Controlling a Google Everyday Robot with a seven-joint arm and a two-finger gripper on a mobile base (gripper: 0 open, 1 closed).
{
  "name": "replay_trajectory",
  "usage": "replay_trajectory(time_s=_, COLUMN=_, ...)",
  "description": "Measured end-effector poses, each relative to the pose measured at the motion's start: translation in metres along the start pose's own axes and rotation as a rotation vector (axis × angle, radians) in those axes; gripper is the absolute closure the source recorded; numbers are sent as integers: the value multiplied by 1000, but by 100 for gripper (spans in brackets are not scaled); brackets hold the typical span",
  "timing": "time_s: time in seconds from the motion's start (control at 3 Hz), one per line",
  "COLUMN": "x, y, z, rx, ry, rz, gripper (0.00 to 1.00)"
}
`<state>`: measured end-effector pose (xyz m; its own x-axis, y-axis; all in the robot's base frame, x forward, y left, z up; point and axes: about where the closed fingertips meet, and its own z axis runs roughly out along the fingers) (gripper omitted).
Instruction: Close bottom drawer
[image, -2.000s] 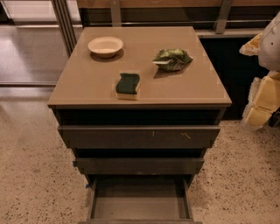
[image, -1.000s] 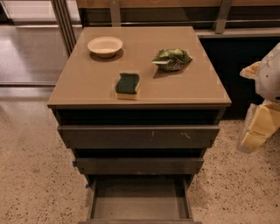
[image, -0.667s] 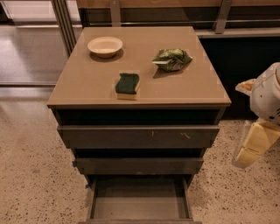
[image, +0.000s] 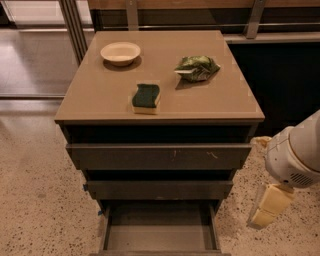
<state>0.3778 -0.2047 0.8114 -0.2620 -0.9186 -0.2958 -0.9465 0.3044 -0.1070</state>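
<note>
The bottom drawer (image: 159, 231) is the narrowest of three dark grey-brown drawers and stands pulled out at the bottom of the view, its shallow tray empty. Its front edge is cut off by the frame. Above it are the mid-width drawer (image: 159, 189) and the widest drawer (image: 159, 156) with pale scratch marks. My gripper (image: 268, 205) hangs from the white arm (image: 296, 157) at the right, beside the cabinet and to the right of the bottom drawer, not touching it.
On the cabinet top (image: 100, 95) sit a cream bowl (image: 120, 52), a green-and-yellow sponge (image: 146, 98) and a green snack bag (image: 197, 68). Speckled floor (image: 35, 200) surrounds the cabinet. A dark wall and rail stand behind.
My arm and gripper have moved down and to the left, from beside the cabinet top to beside the lower drawers. The drawers and the things on top have not moved.
</note>
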Motion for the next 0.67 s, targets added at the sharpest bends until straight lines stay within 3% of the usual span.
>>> replay_trajectory(time_s=0.33, x=9, y=33, z=67, rx=-46, ry=-1, rz=-3, gripper=0)
replay_trajectory(time_s=0.67, x=9, y=33, z=68, rx=-47, ry=-1, rz=-3, gripper=0)
